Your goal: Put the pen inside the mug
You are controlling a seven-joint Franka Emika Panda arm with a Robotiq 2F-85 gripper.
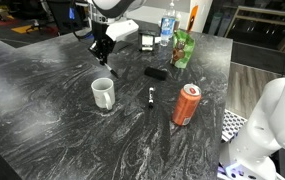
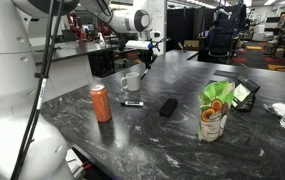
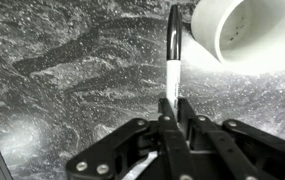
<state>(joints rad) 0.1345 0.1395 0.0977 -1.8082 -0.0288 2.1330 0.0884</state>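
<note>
My gripper (image 3: 176, 100) is shut on the pen (image 3: 173, 55), a thin pale stick with a dark far end. In the wrist view the pen's dark tip lies just beside the rim of the white mug (image 3: 237, 30), whose opening shows at the top right. In both exterior views the gripper (image 1: 104, 52) (image 2: 145, 54) hangs above the mug (image 1: 103, 93) (image 2: 132, 82), which stands upright on the dark marbled table. The pen points down from the fingers (image 1: 110, 68), beside the mug.
A black marker (image 1: 152, 96) (image 2: 132, 103) lies near the mug. A flat black block (image 1: 156, 72) (image 2: 168, 106), an orange-red can (image 1: 187, 104) (image 2: 100, 102), a green bag (image 1: 183, 48) (image 2: 215, 110) and a bottle (image 1: 168, 28) also stand on the table (image 1: 42, 120).
</note>
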